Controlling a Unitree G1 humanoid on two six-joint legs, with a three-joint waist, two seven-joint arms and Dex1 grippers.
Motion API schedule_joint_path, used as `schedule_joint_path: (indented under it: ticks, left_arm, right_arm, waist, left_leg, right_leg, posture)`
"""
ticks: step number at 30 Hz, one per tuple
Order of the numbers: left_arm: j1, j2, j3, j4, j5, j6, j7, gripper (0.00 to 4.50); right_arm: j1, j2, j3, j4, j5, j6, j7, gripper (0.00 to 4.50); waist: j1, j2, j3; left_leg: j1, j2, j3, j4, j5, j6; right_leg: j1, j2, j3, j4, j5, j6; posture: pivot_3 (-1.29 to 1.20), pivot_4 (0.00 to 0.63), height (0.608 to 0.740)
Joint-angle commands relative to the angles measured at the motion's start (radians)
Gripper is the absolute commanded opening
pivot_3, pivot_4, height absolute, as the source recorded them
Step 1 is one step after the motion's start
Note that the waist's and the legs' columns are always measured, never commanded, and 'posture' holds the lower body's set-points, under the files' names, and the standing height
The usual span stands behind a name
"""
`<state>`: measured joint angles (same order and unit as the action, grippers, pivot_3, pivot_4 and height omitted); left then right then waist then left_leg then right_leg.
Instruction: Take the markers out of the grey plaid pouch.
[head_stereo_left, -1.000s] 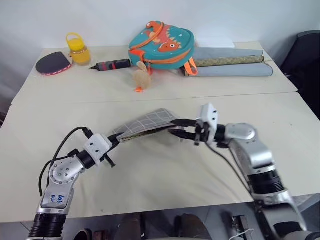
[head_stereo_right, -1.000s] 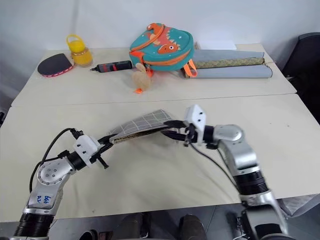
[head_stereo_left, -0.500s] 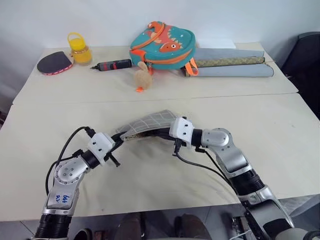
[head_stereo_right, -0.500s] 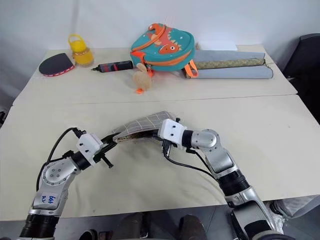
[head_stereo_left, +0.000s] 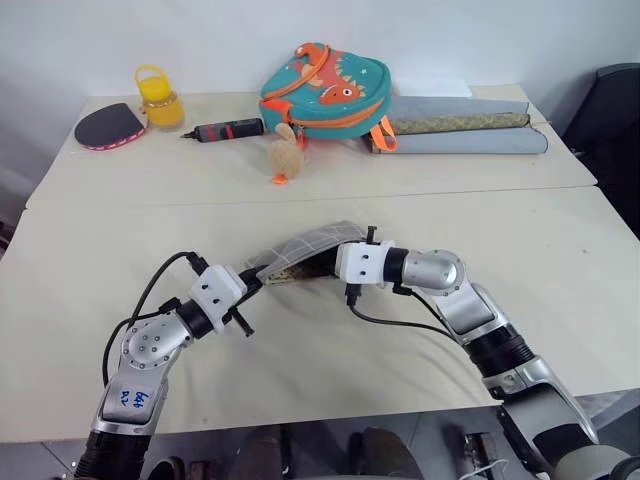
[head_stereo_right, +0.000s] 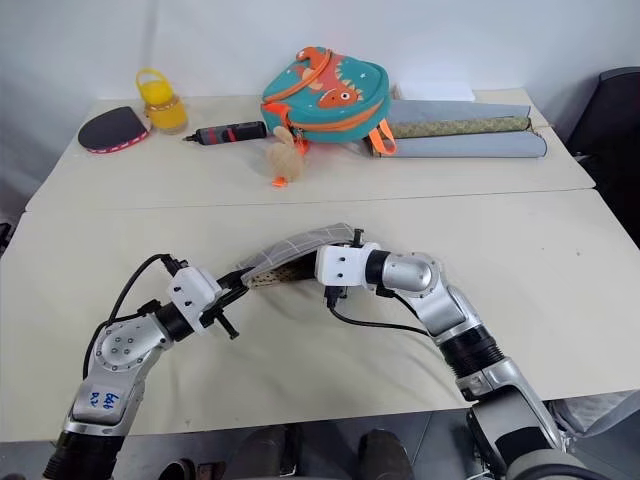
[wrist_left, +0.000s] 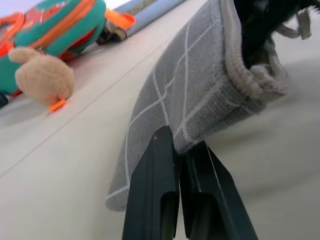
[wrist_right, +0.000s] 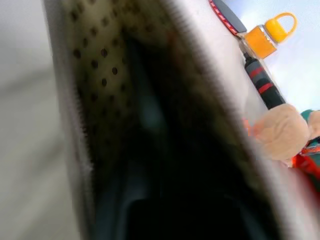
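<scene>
The grey plaid pouch (head_stereo_left: 305, 246) hangs arched above the near table, held up between both arms. My left gripper (wrist_left: 176, 150) is shut on the pouch's edge at its left end, the two black fingers pinching the fabric. My right gripper (wrist_left: 262, 22) is pushed into the pouch's open mouth at the right end, its white wrist block (head_stereo_left: 360, 263) just outside. The right wrist view looks into the pouch along the beige dotted lining (wrist_right: 95, 70) into a dark interior. The markers are hidden.
On the far table lie a teal dinosaur backpack (head_stereo_left: 325, 85), a tan plush toy (head_stereo_left: 285, 155), a black-and-red tool (head_stereo_left: 228, 130), a yellow jar (head_stereo_left: 158, 98), a dark paddle (head_stereo_left: 105, 125) and rolled mats (head_stereo_left: 460, 130). A seam (head_stereo_left: 150, 205) divides the two tables.
My right wrist has rolled and pushed forward into the pouch's open end. The pouch is bowed up more, and my left hand has shifted slightly right, still gripping.
</scene>
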<state>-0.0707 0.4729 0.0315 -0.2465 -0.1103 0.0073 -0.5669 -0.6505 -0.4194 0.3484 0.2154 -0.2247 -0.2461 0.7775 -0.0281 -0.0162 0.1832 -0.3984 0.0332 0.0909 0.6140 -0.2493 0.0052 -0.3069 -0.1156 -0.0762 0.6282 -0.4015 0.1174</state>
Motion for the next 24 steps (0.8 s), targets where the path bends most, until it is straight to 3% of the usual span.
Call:
schedule_joint_path:
  ticks: [1,6,10,17,19,24]
  left_arm:
    - [-0.003,-0.009,0.004,-0.068,-0.027,0.01,0.005,0.0]
    - [-0.004,-0.01,0.005,-0.084,-0.045,0.031,-0.009,0.0]
    - [-0.003,-0.013,0.02,-0.082,-0.077,0.055,-0.014,0.0]
    - [-0.017,-0.024,0.029,-0.101,-0.214,0.197,-0.046,0.0]
    - [-0.052,-0.038,0.054,-0.136,-0.382,0.379,-0.041,0.0]
    - [-0.109,0.025,0.029,-0.157,-0.531,0.658,-0.086,0.0]
  right_arm:
    - [-0.027,-0.008,-0.004,0.009,-0.024,-0.045,-0.027,2.82]
    - [-0.031,0.004,-0.01,0.022,-0.005,-0.046,-0.011,4.36]
    - [-0.019,0.007,-0.025,-0.024,0.079,0.019,0.07,4.46]
    - [-0.012,-0.082,-0.021,-0.179,0.235,0.198,0.311,2.12]
    - [-0.019,-0.125,-0.035,-0.243,0.307,0.297,0.39,2.12]
    - [-0.101,-0.245,-0.05,-0.288,0.37,0.481,0.519,2.12]
  waist:
    - [0.0,0.0,0.0]
    - [0.0,0.0,0.0]
    - [0.0,0.0,0.0]
    - [0.001,0.0,0.0]
    - [0.004,0.0,0.0]
    - [0.0,0.0,0.0]
  left_leg:
    - [0.0,0.0,0.0,0.0,0.0,0.0]
    - [0.0,0.0,0.0,0.0,0.0,0.0]
    - [0.0,0.0,0.0,0.0,0.0,0.0]
    - [0.0,0.0,-0.001,0.001,0.0,0.0]
    - [0.0,0.0,-0.001,0.001,0.0,0.001]
    - [-0.002,0.0,-0.003,0.002,0.0,0.001]
  right_leg:
    - [0.0,0.0,0.0,0.0,0.0,0.0]
    - [0.0,0.0,0.0,0.0,0.0,0.0]
    - [0.0,0.0,0.0,0.0,0.0,0.0]
    - [0.002,0.0,0.0,0.0,0.0,0.0]
    - [0.002,0.0,0.0,0.0,0.0,0.0]
    - [0.002,0.0,-0.001,-0.001,0.0,0.0]
  posture:
    - [0.0,0.15,0.74]
    - [0.0,0.15,0.74]
    - [0.0,0.15,0.74]
    - [0.0,0.15,0.74]
    - [0.0,0.15,0.74]
    - [0.0,0.15,0.74]
